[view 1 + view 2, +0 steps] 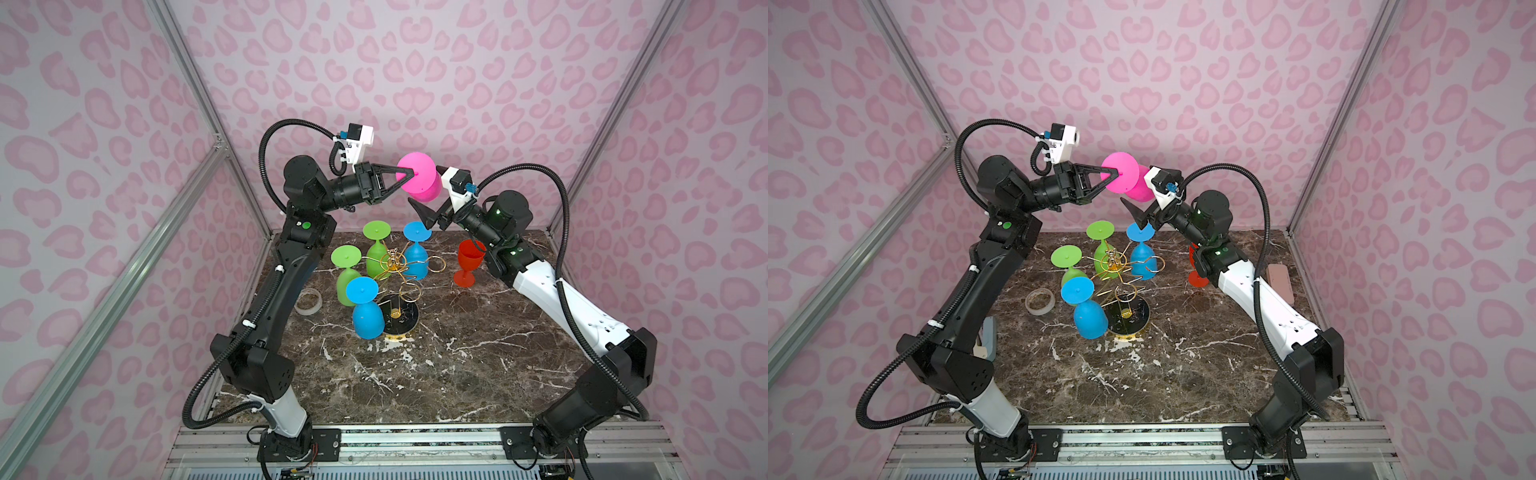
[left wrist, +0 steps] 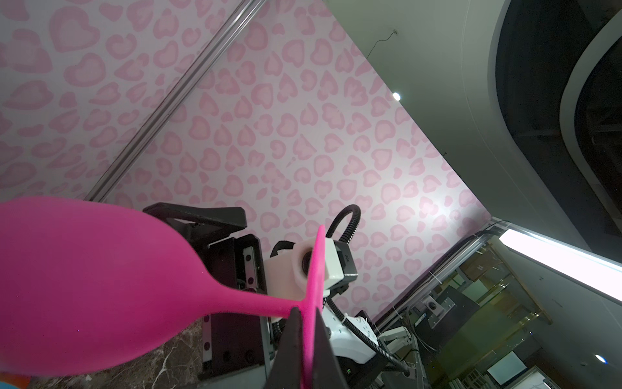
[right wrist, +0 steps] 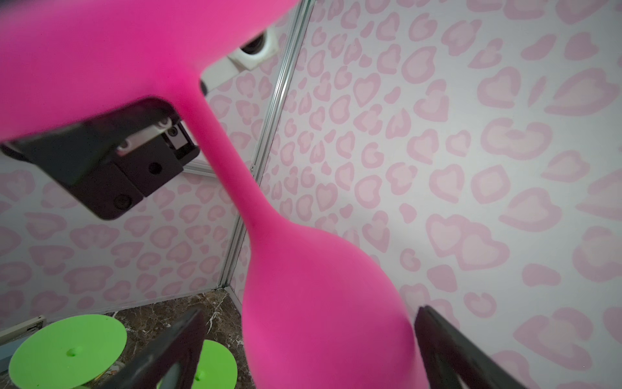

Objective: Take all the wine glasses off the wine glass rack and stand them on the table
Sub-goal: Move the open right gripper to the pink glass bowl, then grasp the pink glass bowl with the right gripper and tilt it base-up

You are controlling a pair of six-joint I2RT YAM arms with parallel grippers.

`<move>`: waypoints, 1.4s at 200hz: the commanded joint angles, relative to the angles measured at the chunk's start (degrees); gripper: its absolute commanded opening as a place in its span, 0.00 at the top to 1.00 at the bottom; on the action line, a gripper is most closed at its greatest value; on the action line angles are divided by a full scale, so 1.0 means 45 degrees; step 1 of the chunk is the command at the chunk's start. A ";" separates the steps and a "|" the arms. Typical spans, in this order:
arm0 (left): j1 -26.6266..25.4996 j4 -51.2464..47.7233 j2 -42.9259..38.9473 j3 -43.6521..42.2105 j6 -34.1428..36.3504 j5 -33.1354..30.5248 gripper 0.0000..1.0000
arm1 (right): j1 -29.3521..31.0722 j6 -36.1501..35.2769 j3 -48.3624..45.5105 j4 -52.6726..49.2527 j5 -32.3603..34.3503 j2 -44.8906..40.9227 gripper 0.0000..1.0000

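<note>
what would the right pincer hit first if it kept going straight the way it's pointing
The bowl of the pink wine glass. It sits between the jaws of the open right pincer, so contact would likely come almost at once, though exact depth is unclear.

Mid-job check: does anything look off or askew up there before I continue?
The pink wine glass lies sideways in mid-air, held only by its thin foot, pinched in the shut left hand. The open right hand straddles its bowl without gripping, so that hold looks precarious. Nothing appears spilled or broken.
</note>
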 commanded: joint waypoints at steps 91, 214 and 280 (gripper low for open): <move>-0.0213 0.0896 -0.0024 0.0156 -0.0671 0.0280 0.96 | -0.0008 0.0055 0.0756 0.0542 0.0508 0.0944 0.05; -0.0225 0.0978 0.0066 0.0319 -0.0859 -0.0024 0.71 | -0.0030 -0.0033 0.0381 -0.0641 0.0602 0.0090 0.18; 0.0114 0.0185 -0.0510 -0.0104 0.2303 -0.0932 0.36 | -0.0502 0.0805 0.1104 -0.3858 0.1167 -0.0917 0.19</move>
